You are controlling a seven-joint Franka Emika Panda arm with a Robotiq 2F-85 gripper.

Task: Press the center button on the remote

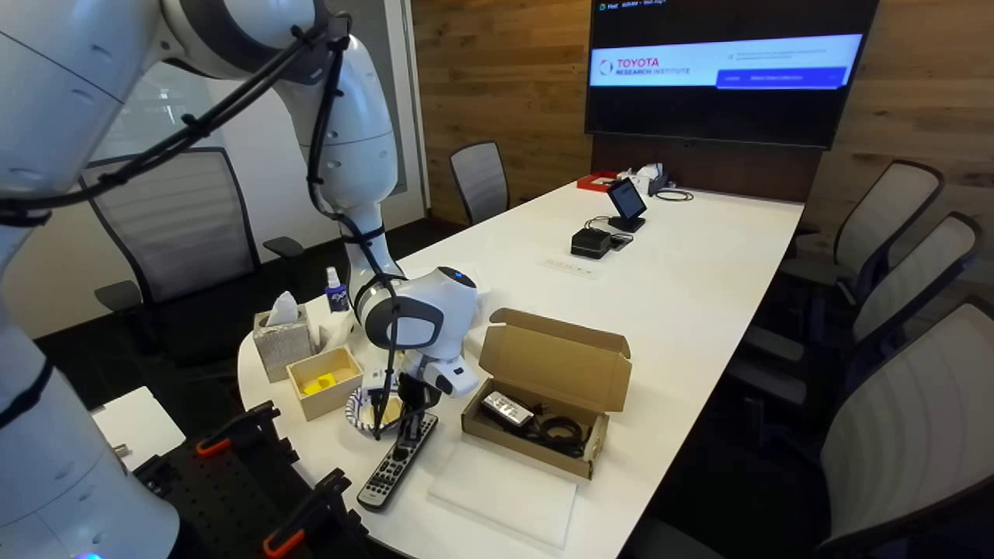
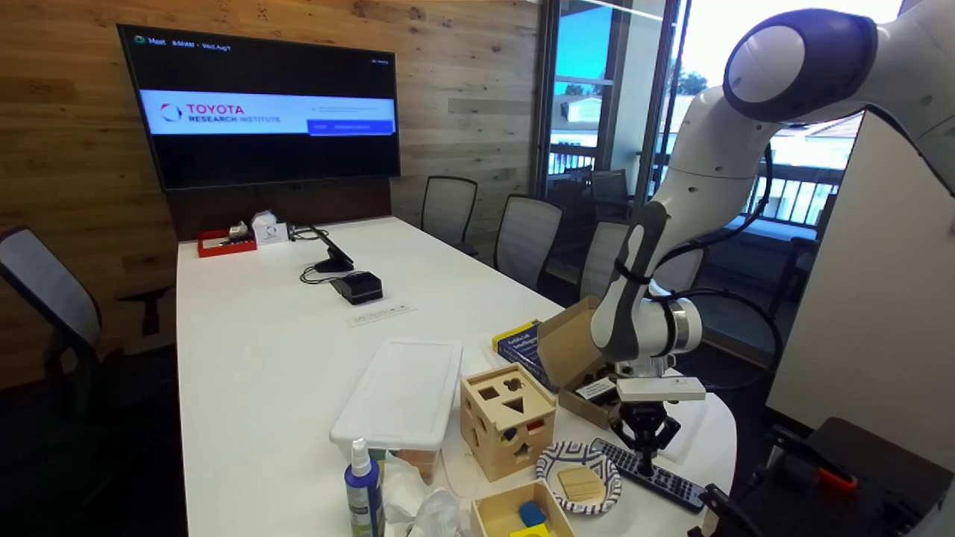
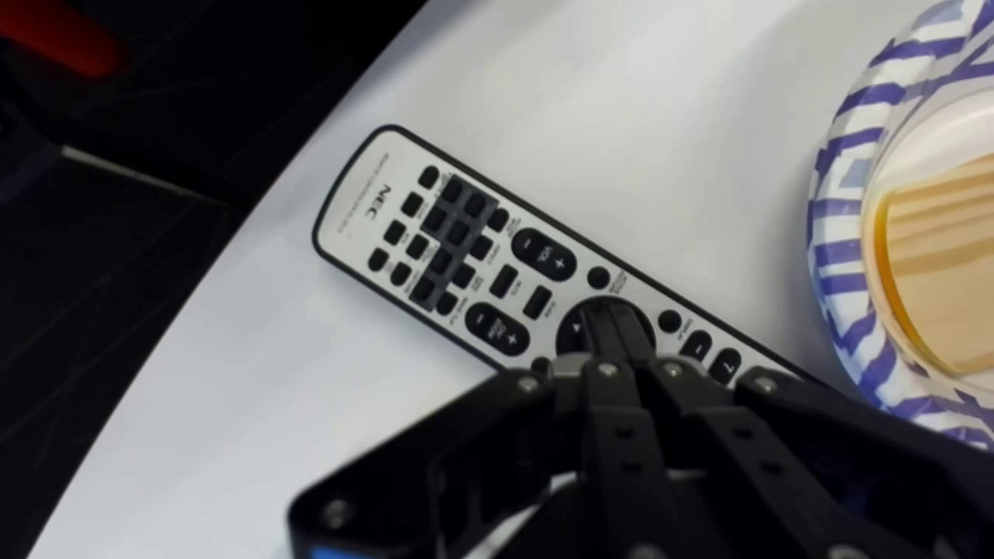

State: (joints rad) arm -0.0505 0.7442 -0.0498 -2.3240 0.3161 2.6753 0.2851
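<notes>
Remote (image 3: 503, 272) lies flat; over its round button (image 3: 572, 335) my gripper (image 3: 617, 329) is squeezed together, likely to poke like one finger. Touching? I can't tell.

wrist view | remote (image 3: 522, 268): center likely hidden | plate (image 3: 837, 233): cut off

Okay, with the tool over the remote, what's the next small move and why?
I'd probably press the tool gently downward: in the wrist view it looks closed, its tips covering the middle of the round black pad on the remote. Whether it touches isn't clear.
</notes>
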